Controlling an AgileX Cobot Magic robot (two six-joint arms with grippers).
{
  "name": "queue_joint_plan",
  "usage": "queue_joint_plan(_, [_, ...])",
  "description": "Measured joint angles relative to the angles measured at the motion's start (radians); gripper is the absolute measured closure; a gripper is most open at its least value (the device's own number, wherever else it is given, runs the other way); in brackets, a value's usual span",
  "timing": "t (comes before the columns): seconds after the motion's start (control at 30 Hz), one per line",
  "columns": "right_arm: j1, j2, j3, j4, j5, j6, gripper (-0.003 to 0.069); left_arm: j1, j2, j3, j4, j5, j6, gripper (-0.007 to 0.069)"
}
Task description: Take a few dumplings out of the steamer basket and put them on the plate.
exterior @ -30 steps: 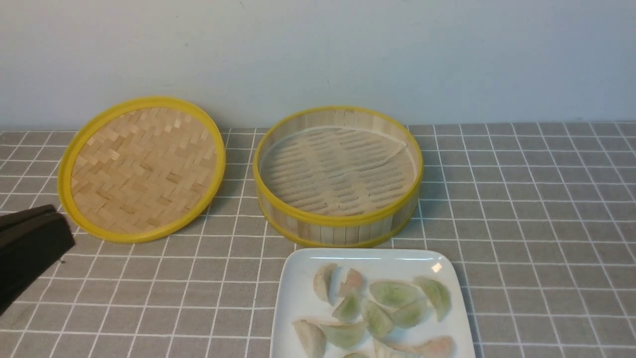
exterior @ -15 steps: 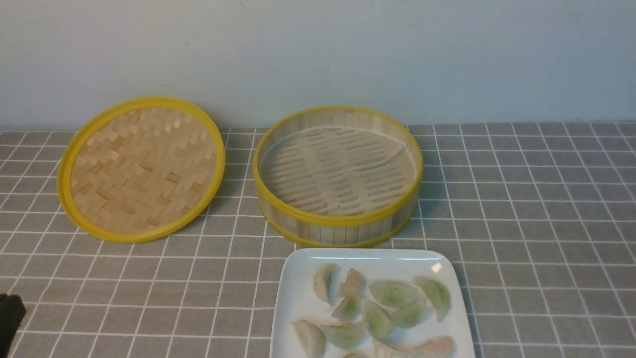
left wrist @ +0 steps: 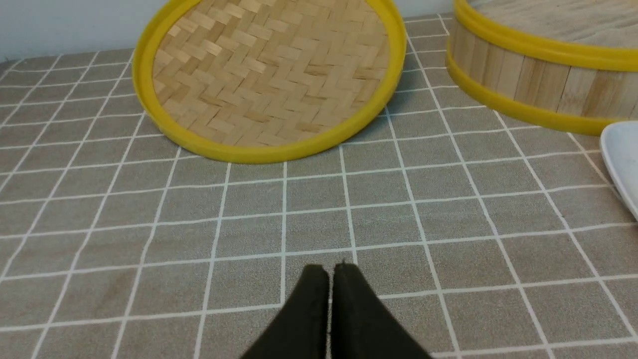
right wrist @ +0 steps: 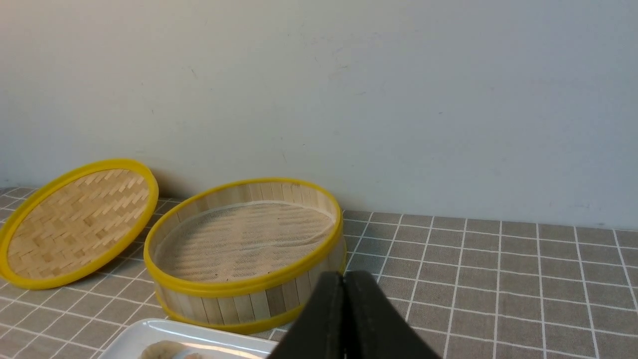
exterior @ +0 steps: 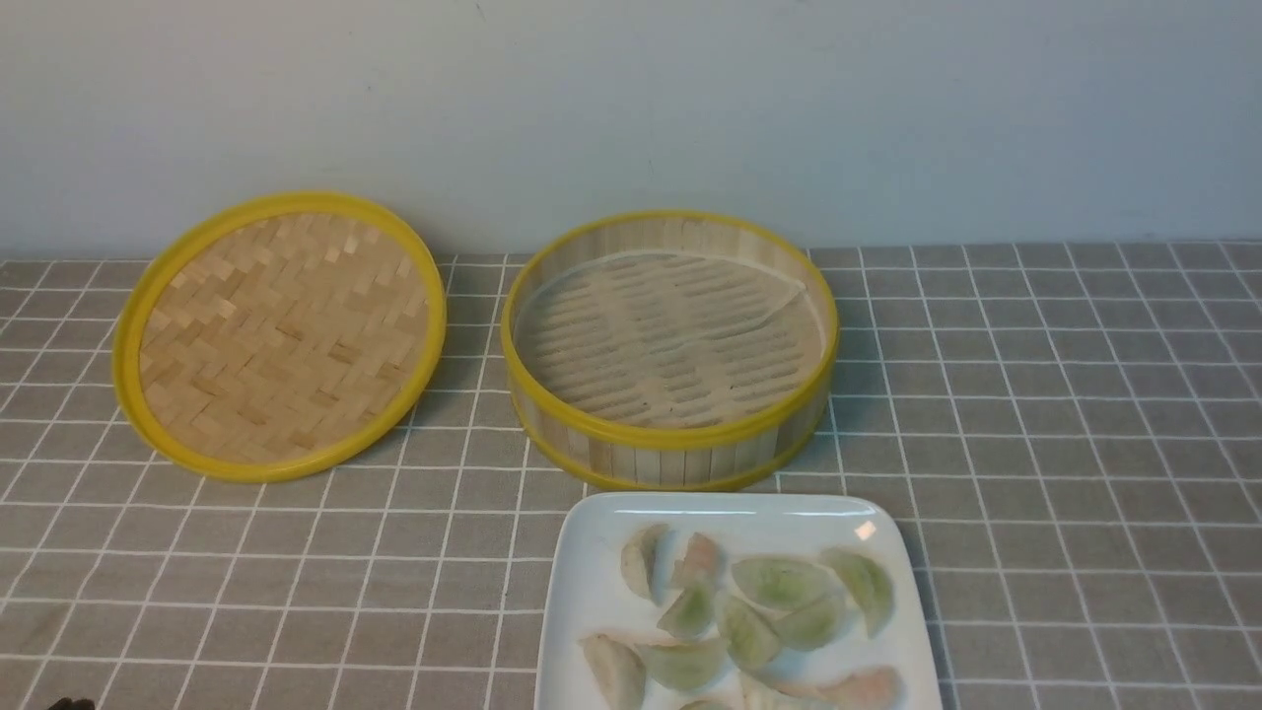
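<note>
- The dumplings (exterior: 749, 616) lie clustered on the plate (exterior: 592, 592), which sits on the counter (exterior: 1065, 473) just in front of the steamer basket (exterior: 670, 350).
- The basket holds only its whitish liner.
- The lid (exterior: 281, 335) rests left of it.
- The left pincer (left wrist: 329, 271) and right pincer (right wrist: 343, 279) are both pressed closed, holding nothing.
</note>
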Motion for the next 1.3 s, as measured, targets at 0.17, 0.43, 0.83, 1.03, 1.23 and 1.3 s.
queue_joint_plan(0.17, [0.0,0.0,0.0,0.0,0.0,0.0,0.0669,0.0,0.0,0.0,-0.001,0.0,0.0,0.0629])
queue_joint_plan(0.43, [0.0,0.0,0.0,0.0,0.0,0.0,0.0669,0.0,0.0,0.0,-0.001,0.0,0.0,0.0629])
queue_joint_plan(0.83, [0.0,0.0,0.0,0.0,0.0,0.0,0.0669,0.0,0.0,0.0,-0.001,0.0,0.0,0.0629])
queue_joint_plan(1.03, [0.0,0.0,0.0,0.0,0.0,0.0,0.0669,0.0,0.0,0.0,-0.001,0.0,0.0,0.0629])
queue_joint_plan(1.23, [0.0,0.0,0.0,0.047,-0.05,-0.019,0.0669,0.0,0.0,0.0,-0.001,0.0,0.0,0.0629])
queue_joint_plan(1.3, [0.0,0.0,0.0,0.126,-0.12,-0.08,0.0669,0.0,0.0,0.0,-0.001,0.0,0.0,0.0629])
